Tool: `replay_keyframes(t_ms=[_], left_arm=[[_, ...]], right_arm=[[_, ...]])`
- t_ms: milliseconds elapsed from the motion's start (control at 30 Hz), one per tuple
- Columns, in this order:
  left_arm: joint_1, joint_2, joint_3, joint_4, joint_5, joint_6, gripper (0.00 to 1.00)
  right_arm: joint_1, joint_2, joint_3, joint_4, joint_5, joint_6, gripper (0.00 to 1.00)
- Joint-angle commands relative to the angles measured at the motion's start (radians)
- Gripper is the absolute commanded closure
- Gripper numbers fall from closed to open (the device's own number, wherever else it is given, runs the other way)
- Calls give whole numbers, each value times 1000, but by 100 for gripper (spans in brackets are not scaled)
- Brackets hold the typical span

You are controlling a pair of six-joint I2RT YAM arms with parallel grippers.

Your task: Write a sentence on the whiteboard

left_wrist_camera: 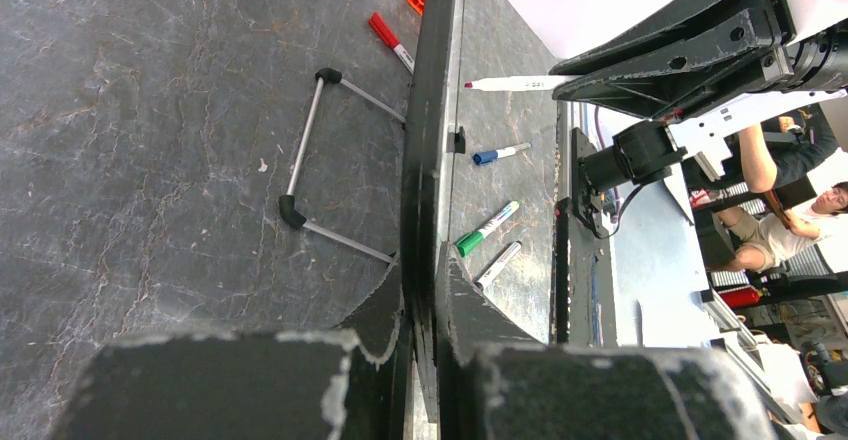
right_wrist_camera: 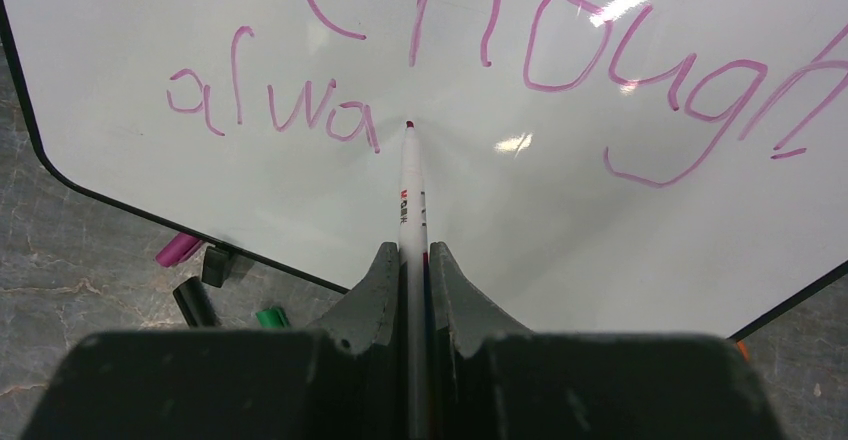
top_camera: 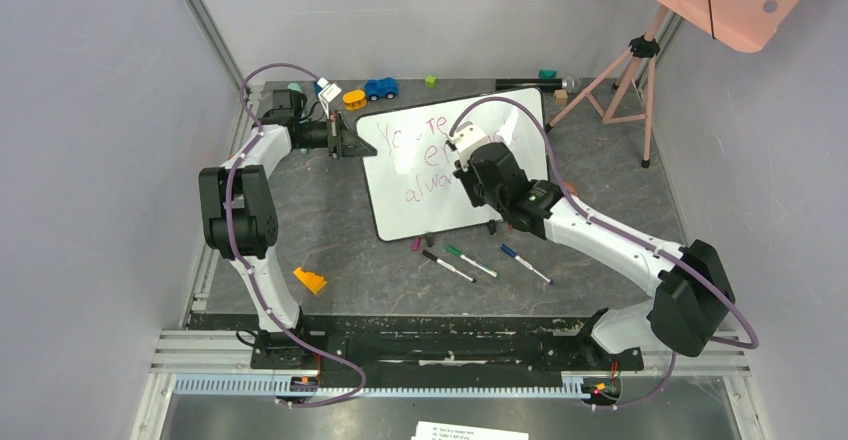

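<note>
Dark marbled desk (top_camera: 330,220) between grey walls, shown from above and from both wrists. Near its centre the whiteboard (top_camera: 400,215) rests on its near edge, where 2 small black feet show, with its face toward the arms. The sentence (right_wrist_camera: 600,70) runs in 3 pink lines; the last reads "alwa" so far, so the step in hand is judged to be finishing "always". The marker (right_wrist_camera: 410,190) points at the board just right of the last "a", though whether its tip touches the surface cannot be told. The right jaws are shut tight on the marker's barrel, while the left jaws stand narrow, pinching the board's black frame (left_wrist_camera: 425,160) at its left edge. To finish well, the tip should land close beside the "a", on the same baseline, with light even pressure so the "y" tail drops cleanly; enough bare board lies to the right for the remaining letters. The left grip should hold firm so the board does not rock under the strokes. Just beyond the board's near edge lie 3 loose markers, black (top_camera: 447,265), green (top_camera: 470,260) and blue (top_camera: 525,263), with an orange block (top_camera: 310,280) well apart to the left.
</note>
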Motion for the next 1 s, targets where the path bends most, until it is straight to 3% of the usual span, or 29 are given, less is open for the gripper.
replay_keyframes(t_ms=[0, 967], left_arm=[[-52, 34, -47, -6, -250, 184, 98], [-52, 34, -47, -7, -250, 184, 98]], right_arm=[[-4, 14, 51, 33, 11, -11, 100], [-13, -15, -55, 25, 14, 14, 100]])
